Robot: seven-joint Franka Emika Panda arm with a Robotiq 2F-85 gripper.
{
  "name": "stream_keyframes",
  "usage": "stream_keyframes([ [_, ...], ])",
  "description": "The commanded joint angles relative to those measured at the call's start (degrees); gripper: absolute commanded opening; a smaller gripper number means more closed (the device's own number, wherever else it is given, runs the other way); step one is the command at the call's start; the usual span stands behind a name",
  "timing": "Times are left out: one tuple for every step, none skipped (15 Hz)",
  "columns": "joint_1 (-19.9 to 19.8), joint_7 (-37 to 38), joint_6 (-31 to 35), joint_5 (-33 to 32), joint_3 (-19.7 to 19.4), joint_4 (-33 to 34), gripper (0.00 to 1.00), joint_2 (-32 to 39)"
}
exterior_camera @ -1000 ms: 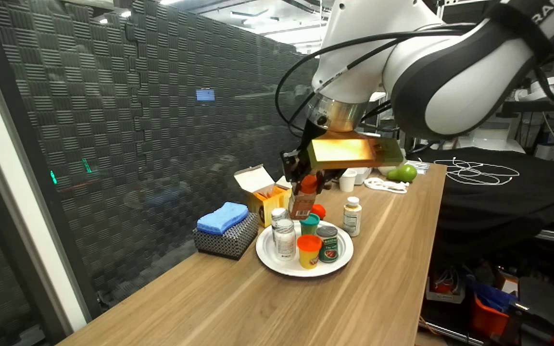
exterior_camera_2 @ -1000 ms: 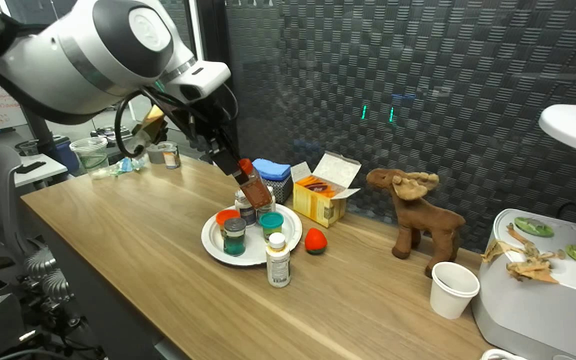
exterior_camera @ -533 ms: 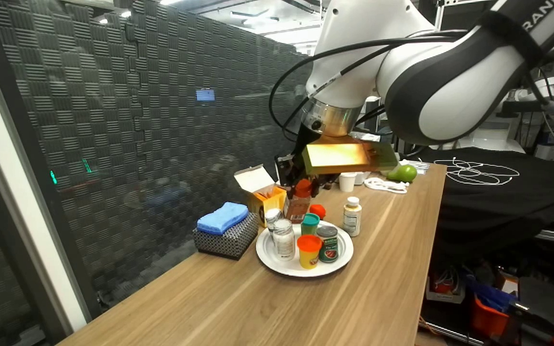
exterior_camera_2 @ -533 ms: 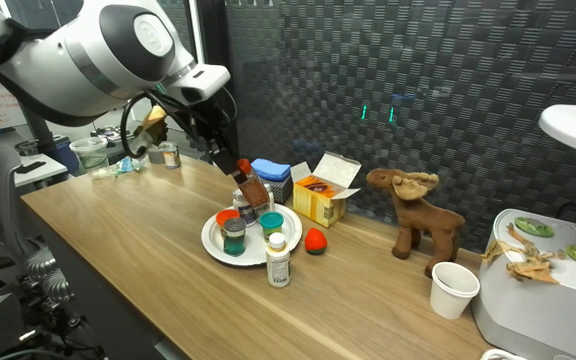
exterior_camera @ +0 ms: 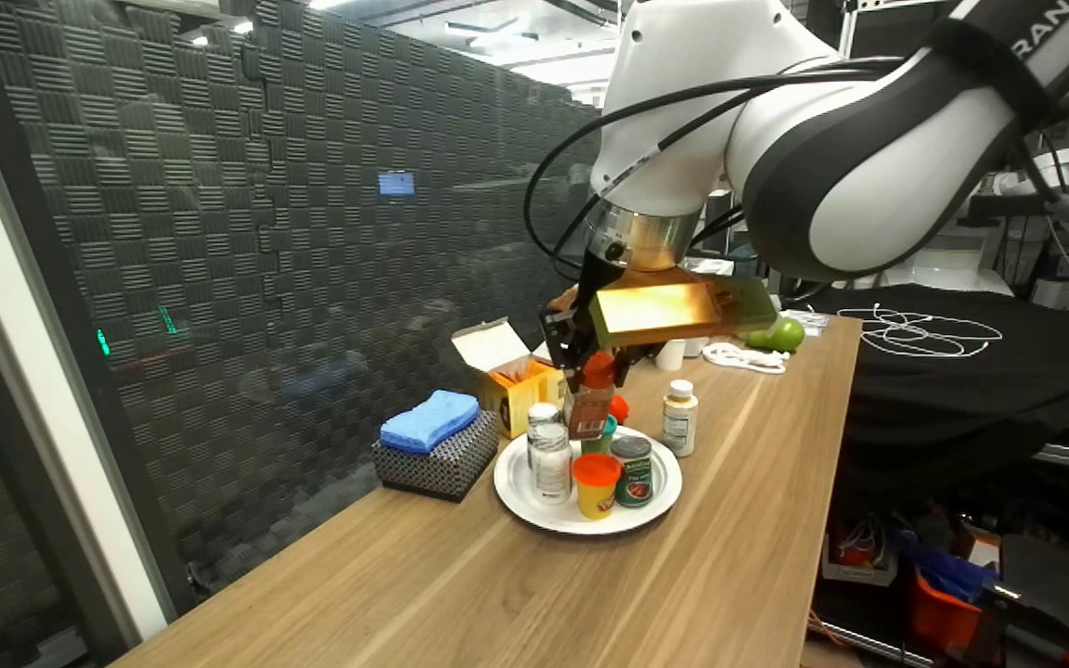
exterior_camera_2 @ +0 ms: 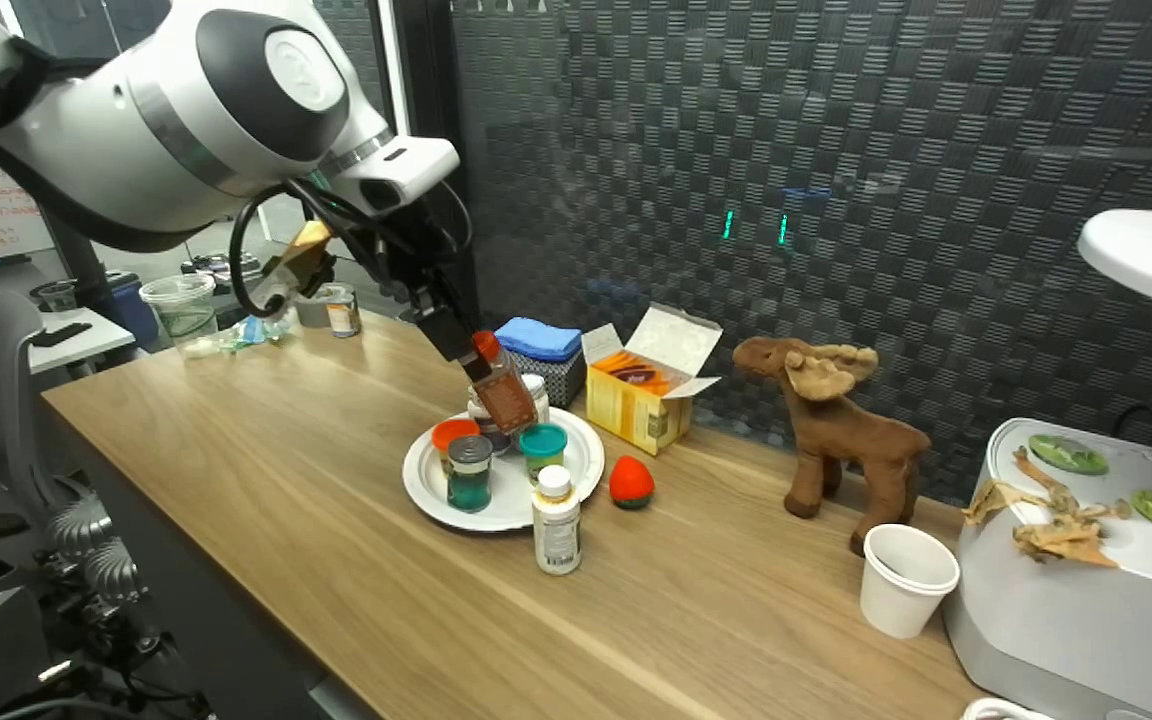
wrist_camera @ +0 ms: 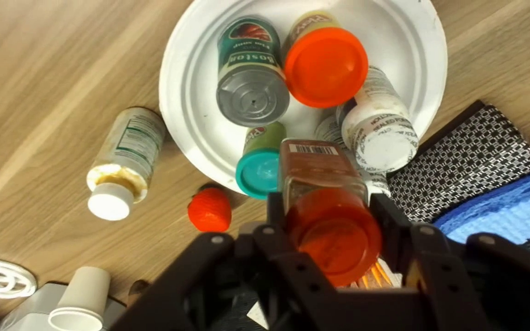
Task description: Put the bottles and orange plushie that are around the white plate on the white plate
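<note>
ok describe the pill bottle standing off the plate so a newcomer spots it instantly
Find the white plate on the wooden table. Beside that plate, near the orange plushie, stands the pill bottle. Unlike the plate's two white bottles, it shows yellow below its cap.

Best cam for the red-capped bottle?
Wrist view: the red-capped bottle looks largest there, held in the gripper, with the cap's top face and the barcode both visible. Both exterior views show it smaller, more from the side and tilted, partly covered by the gripper.
</note>
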Motion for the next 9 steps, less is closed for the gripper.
stream_keyframes([
  [0.1,-0.7,-2.3,0.4,0.2,1.4,0.24,0.2],
  [0.0,-1.5,-2.0,1.3,0.2,1.5,0.24,0.5],
  [0.0,-1.8,-2.0,1.6,0.3,1.6,0.24,0.7],
  [0.0,-2.1,-1.9,2.0,0.4,1.7,0.24,0.9],
  [0.1,-2.3,-1.8,2.2,0.4,1.8,0.24,1.0],
  [0.1,-2.7,-1.7,2.6,0.5,2.0,0.24,1.1],
  [0.0,-3.6,-1.6,3.4,0.6,2.1,0.24,1.4],
  [0.0,-3.9,-1.7,3.7,0.5,2.4,0.24,1.7],
  [-0.1,-4.8,-1.6,4.8,0.6,2.7,0.24,2.1],
])
